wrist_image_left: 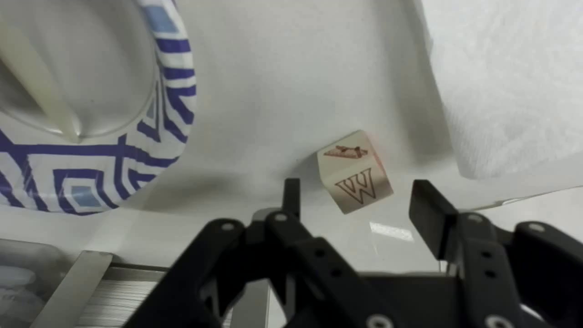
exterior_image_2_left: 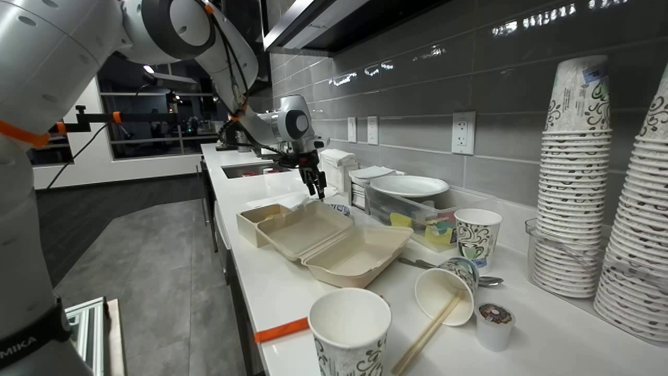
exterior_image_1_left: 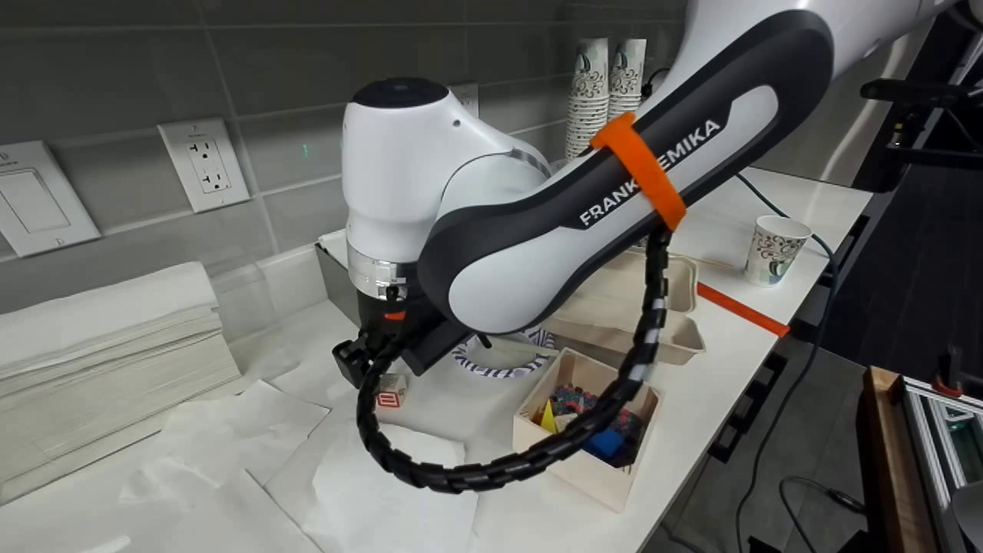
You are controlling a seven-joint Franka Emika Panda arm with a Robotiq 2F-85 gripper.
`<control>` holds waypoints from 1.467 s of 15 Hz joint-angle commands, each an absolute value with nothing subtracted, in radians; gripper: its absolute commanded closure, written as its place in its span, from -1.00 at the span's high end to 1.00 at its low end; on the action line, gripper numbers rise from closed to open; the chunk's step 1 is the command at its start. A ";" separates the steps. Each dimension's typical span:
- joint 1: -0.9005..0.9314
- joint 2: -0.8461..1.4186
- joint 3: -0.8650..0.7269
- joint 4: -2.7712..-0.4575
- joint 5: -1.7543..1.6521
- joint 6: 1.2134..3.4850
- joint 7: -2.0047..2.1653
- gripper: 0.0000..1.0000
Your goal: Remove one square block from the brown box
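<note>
The square block (wrist_image_left: 355,175) is a small pale wooden letter cube with red markings, a W showing. It sits on the white counter outside the brown box; its red side shows in an exterior view (exterior_image_1_left: 390,392). The brown box (exterior_image_1_left: 564,465) stands apart from it, nearer the counter's front edge, holding several small red, dark, blue and yellow pieces; it also shows in an exterior view (exterior_image_2_left: 250,232). My gripper (wrist_image_left: 357,202) is open above the block, which lies between the fingers in the wrist view, with gaps on both sides. It points down in an exterior view (exterior_image_2_left: 317,193).
A blue-patterned plate (wrist_image_left: 86,182) with a pale utensil lies beside the block. White paper napkins (exterior_image_1_left: 399,476) lie on the other side. A tan clamshell tray (exterior_image_2_left: 308,230) stands by the box. A clear bin (exterior_image_2_left: 389,211) stands at the wall. Paper cups (exterior_image_2_left: 349,324) stand farther along.
</note>
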State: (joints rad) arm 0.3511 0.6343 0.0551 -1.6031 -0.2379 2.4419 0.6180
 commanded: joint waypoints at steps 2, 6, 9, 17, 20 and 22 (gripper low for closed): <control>0.386 0.506 0.036 -1.691 -0.229 2.327 0.597 1.00; 0.360 0.335 0.067 -1.879 -0.231 2.303 0.528 1.00; 0.316 0.191 0.101 -2.033 -0.184 2.314 0.418 1.00; 0.236 -0.024 0.166 -2.221 0.007 2.286 0.202 1.00; 0.229 -0.104 0.171 -2.293 0.035 2.274 0.167 1.00; 0.228 -0.112 0.173 -2.304 0.036 2.274 0.166 1.00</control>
